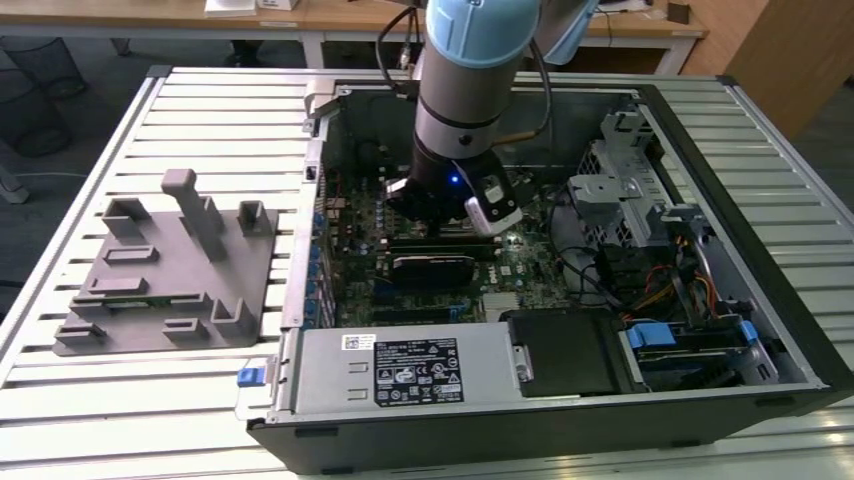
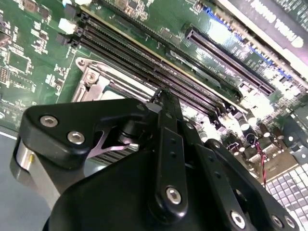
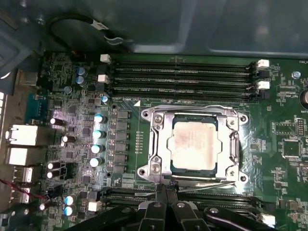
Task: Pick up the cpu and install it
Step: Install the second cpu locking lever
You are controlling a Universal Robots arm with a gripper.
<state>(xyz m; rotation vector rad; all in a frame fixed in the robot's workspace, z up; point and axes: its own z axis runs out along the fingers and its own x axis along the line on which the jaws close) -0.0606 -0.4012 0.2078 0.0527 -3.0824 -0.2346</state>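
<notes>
cpu (image 3: 193, 146): sitting flat in the motherboard socket frame (image 3: 156, 144), silver lid up
pincer (image 3: 166, 199): just beside the socket, fingers pinched together, empty
handling: looks light, stiff, slick on top, fragile underneath, so grab the edges

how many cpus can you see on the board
1. The cpu sits inside the metal socket frame on the motherboard, beside the memory slots, in the first wrist view. The gripper is just off the frame's edge.
</notes>
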